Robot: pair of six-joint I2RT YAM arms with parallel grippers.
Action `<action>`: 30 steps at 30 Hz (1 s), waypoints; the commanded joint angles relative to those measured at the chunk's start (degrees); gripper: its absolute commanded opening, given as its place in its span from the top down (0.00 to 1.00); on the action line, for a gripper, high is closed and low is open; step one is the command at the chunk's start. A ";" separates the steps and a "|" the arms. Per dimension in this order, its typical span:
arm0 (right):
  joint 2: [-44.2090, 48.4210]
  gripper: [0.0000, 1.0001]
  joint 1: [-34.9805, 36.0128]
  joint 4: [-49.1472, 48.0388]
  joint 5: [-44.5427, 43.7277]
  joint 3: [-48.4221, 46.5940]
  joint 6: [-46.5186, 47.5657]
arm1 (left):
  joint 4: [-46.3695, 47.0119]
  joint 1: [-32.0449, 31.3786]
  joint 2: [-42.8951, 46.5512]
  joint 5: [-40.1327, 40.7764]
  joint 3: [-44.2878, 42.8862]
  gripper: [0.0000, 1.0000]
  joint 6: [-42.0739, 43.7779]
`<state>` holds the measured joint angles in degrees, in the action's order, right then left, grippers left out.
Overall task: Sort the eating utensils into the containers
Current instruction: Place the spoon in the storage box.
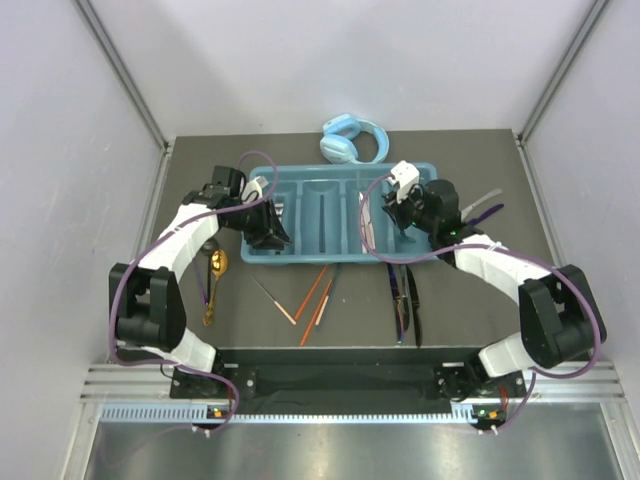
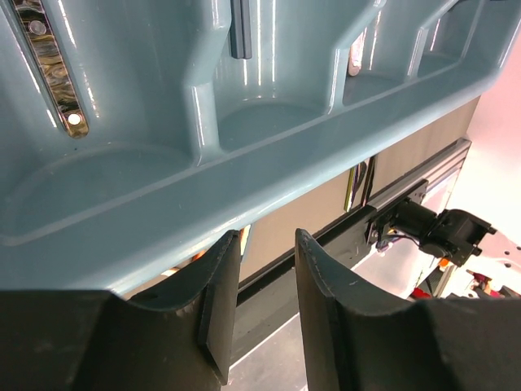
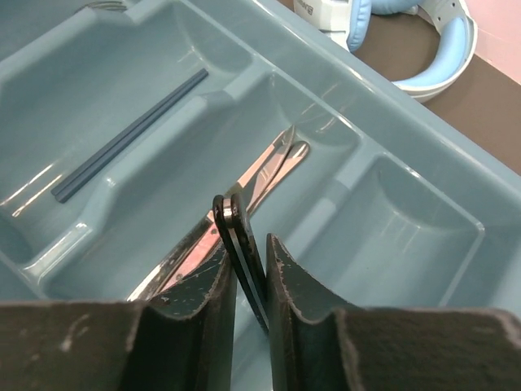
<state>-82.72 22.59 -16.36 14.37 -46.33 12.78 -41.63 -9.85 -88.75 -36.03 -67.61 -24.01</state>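
Top: chopsticks (image 1: 318,296) and knives (image 1: 406,300) lie on the surface (image 1: 455,315) beside the tray (image 1: 322,205). Left wrist: left hand (image 2: 264,305) narrow, empty, at its rim. Right wrist: right hand (image 3: 248,269) pinches a dark utensil (image 3: 232,220) above the knives; placing, likely. Next: lower, release.

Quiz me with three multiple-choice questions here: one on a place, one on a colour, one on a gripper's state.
1. The headphones lie: A inside the tray; B beyond the tray's far edge; C by the arm bases.
2. The chopsticks in front of the tray are: A green; B white; C orange.
3. The left gripper is: A open, empty; B shut on a fork; C out of view.
B: they sit past the far rim. C: both sticks show orange. A: its jaws stand apart, with nothing between them.
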 commanded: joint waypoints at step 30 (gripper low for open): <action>-16.16 1.00 -0.09 9.41 -8.83 -29.34 19.64 | -1.09 0.09 0.95 1.75 -1.99 0.62 1.25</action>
<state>-98.06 23.00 -7.07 7.57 -69.60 26.30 -42.06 -9.85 -88.77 -34.44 -67.85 -23.81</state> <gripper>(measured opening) 0.128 0.376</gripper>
